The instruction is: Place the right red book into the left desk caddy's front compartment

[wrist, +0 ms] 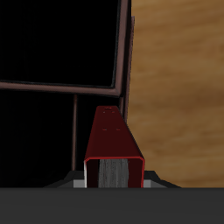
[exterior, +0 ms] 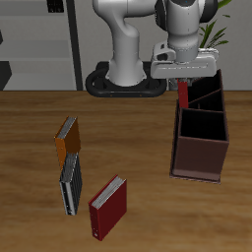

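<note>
My gripper (exterior: pixel 183 73) is shut on the right red book (exterior: pixel 183 93), a slim dark red hardcover that hangs upright from the fingers. The book is above the left desk caddy (exterior: pixel 200 157), a dark brown box with black sections, at the side wall of its farther-back part. In the wrist view the red book (wrist: pixel 112 140) points down beside the caddy's wall, just past a divider (wrist: pixel 61 86) between two black sections. Both sections look empty. I cannot tell which end section is the front compartment.
On the wooden table lie another red book (exterior: pixel 108 207), an orange book (exterior: pixel 67 138) and a grey book (exterior: pixel 70 185), all well away from the caddy. A plant (exterior: pixel 213 39) stands behind the caddy beside the robot's base.
</note>
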